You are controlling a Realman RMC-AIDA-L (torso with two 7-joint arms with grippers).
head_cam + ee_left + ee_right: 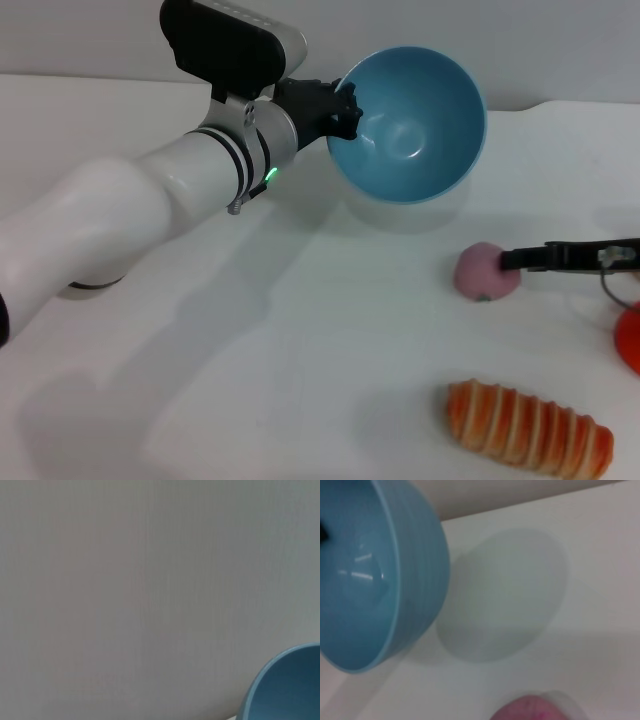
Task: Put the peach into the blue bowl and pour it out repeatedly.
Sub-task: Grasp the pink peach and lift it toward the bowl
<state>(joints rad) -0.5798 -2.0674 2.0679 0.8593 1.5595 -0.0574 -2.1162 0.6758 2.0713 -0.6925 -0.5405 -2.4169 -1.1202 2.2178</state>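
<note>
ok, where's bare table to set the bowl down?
Widest bare patch: white table under the left end effector holding the tilted light blue glossy bowl. Crowded on the right: pink matte peach at the right end effector, striped orange-and-white loaf, red-orange round thing.

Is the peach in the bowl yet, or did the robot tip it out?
It is out: the blue bowl is empty, held tilted above the table by the left gripper. The peach lies on the table, with the right gripper at its side. Left to do: put the peach in the bowl and pour again.
</note>
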